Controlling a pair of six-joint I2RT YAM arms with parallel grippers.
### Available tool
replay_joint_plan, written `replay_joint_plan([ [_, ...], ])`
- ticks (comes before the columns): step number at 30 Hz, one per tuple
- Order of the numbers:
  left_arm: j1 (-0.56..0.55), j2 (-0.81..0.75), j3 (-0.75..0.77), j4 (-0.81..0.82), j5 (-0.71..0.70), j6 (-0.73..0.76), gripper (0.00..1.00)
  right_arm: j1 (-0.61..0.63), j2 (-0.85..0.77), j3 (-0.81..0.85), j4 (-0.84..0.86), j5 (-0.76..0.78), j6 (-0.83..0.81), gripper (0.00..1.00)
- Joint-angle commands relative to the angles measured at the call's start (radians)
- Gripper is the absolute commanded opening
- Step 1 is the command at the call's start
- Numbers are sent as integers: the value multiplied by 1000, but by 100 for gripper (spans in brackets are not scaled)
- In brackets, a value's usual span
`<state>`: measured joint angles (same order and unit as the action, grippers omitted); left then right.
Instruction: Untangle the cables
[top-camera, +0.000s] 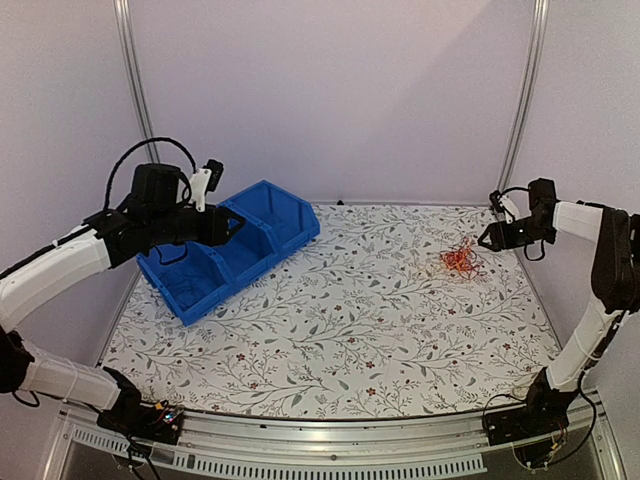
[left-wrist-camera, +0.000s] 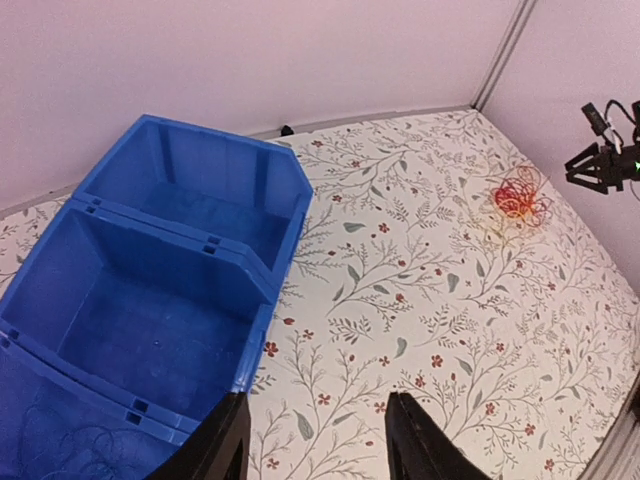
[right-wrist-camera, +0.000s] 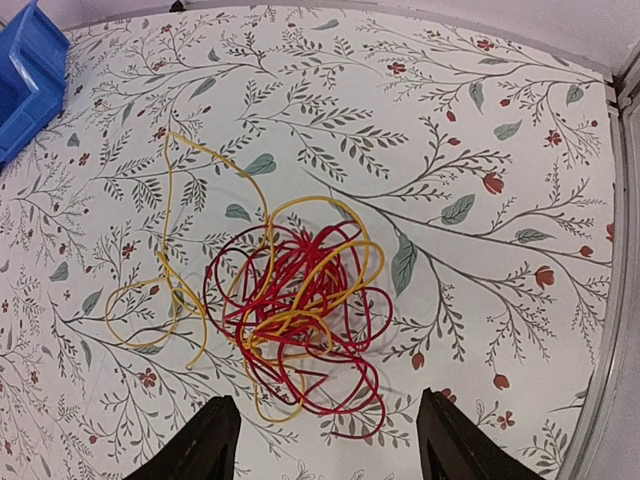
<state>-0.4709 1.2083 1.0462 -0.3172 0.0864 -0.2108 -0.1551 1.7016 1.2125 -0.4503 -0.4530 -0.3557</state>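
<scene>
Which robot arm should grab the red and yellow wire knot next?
Right. The right gripper hovers open just by the cables; the left gripper is far off over the blue bin.

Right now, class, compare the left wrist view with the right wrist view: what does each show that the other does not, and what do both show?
Left wrist only: the inside of the blue bin, a faint thin cable in its nearest compartment, and the right gripper far off. Right wrist only: the tangle up close, yellow cable looping out of red cable. Both: bin, tangle, flowered table cover; the left gripper and right one each stand open, empty.
</scene>
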Motion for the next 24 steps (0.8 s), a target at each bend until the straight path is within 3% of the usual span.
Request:
replay_joint_plan([
  [1, -108, 21, -33, 77, 23, 16, 45, 12, 34, 64, 14, -33, -8, 65],
  [10, -314, 94, -27, 93, 2, -30, 45, 146, 283, 359, -59, 74, -84, 73],
  [18, -409, 146, -6, 103, -39, -52, 45, 254, 544, 589, -130, 193, -118, 75],
  [22, -424, 172, -6, 125, -40, -54, 45, 266, 604, 640, -120, 211, -106, 67],
  [24, -427, 193, -6, 141, -40, -56, 45, 270, 614, 644, -115, 207, -104, 53],
])
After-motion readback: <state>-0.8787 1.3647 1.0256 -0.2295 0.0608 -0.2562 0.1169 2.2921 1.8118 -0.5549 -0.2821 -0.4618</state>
